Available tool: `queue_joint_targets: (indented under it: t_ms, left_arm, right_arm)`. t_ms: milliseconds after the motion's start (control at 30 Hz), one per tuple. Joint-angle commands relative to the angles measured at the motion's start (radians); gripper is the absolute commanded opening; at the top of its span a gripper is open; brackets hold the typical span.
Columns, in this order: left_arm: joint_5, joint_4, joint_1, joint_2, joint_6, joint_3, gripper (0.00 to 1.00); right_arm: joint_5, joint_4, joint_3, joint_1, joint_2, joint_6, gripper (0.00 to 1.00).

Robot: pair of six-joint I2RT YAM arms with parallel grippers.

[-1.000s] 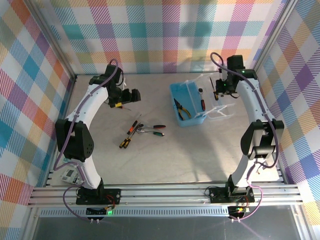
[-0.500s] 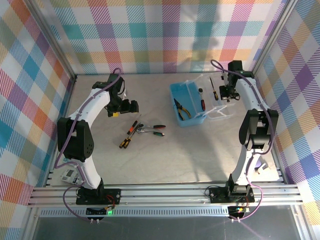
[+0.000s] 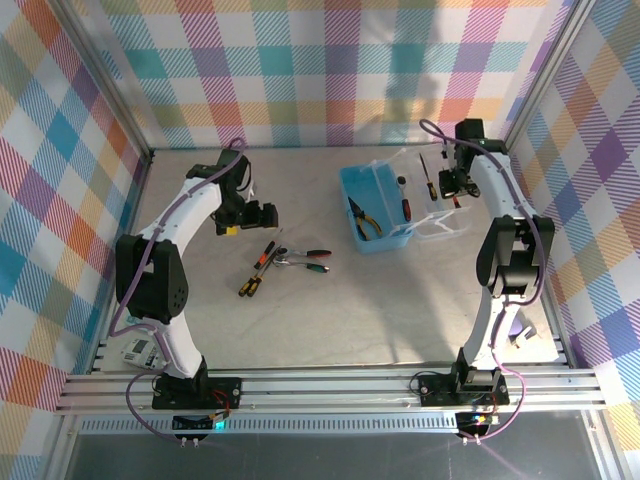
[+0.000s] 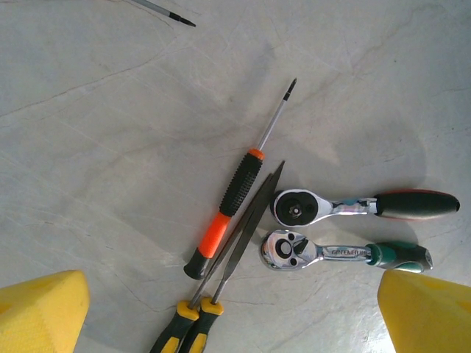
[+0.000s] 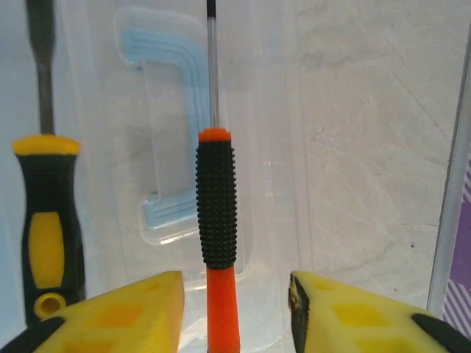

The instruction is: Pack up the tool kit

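Note:
The light blue case (image 3: pixel 352 190) stands at the back right with yellow-handled pliers (image 3: pixel 366 219) and a red-handled tool (image 3: pixel 405 209) inside. Its clear lid (image 3: pixel 440 226) lies just right of it. My right gripper (image 3: pixel 451 184) hangs over the lid, open. An orange-and-black screwdriver (image 5: pixel 217 213) lies between its fingers with a gap on each side, beside a yellow-and-black screwdriver (image 5: pixel 45 220). My left gripper (image 4: pixel 232 312) is open above loose tools: another orange-and-black screwdriver (image 4: pixel 234 200), two yellow-handled files (image 4: pixel 235 239), a red-handled wrench (image 4: pixel 353 206) and a green-handled one (image 4: pixel 346 253).
The lid's blue handle (image 5: pixel 173 147) shows under the screwdriver shaft. A pale calculator (image 3: pixel 138 350) lies at the near left by the left arm's base. Checked walls close in the back and sides. A thin loose bit (image 4: pixel 163 11) lies farther back.
My right gripper moved lower over the lid, then opened off the orange-and-black screwdriver. My left gripper shifted slightly toward the loose tools.

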Motion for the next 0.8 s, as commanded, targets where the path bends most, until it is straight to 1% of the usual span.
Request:
queue_joint_targets:
  t_ms: [0,67,167,200,267,300,400,500,633,767]
  left_arm:
    - [-0.027,-0.028,-0.029,-0.02,0.029,-0.014,1.0]
    - [-0.037,-0.029,-0.045,-0.007,0.037,-0.018,0.99]
    - [-0.085,-0.032,-0.07,0.021,0.038,-0.021,0.96]
    - [-0.094,-0.033,-0.078,0.03,0.039,-0.02,0.94]
    - [-0.098,-0.031,-0.094,0.047,0.043,-0.018,0.89]
    - [-0.097,-0.031,-0.106,0.055,0.045,-0.017,0.86]
    - [-0.077,-0.028,-0.14,0.078,0.049,-0.013,0.7]
    - [-0.039,-0.017,-0.162,0.092,0.015,-0.041,0.63]
    - [-0.002,0.032,-0.171,0.075,-0.096,-0.129,0.64]
    - [0.014,0.133,-0.171,0.034,-0.285,-0.241,0.67]
  right_arm:
    - [-0.048,-0.023,0.039,0.009,-0.065,0.014,0.53]
    - [-0.06,-0.033,0.045,0.014,-0.09,0.021,0.64]
    - [-0.088,-0.043,0.036,0.032,-0.137,0.024,0.87]
    - [-0.1,-0.043,0.027,0.045,-0.159,0.024,0.93]
    - [-0.13,-0.042,0.004,0.064,-0.192,0.027,0.99]
    - [-0.14,-0.034,-0.017,0.077,-0.212,0.027,0.99]
    - [-0.156,-0.012,-0.085,0.108,-0.261,0.039,0.99]
    - [-0.169,-0.004,-0.137,0.128,-0.287,0.049,0.99]
    - [-0.175,0.005,-0.19,0.143,-0.31,0.053,0.99]
    - [-0.184,0.012,-0.214,0.146,-0.319,0.055,0.99]
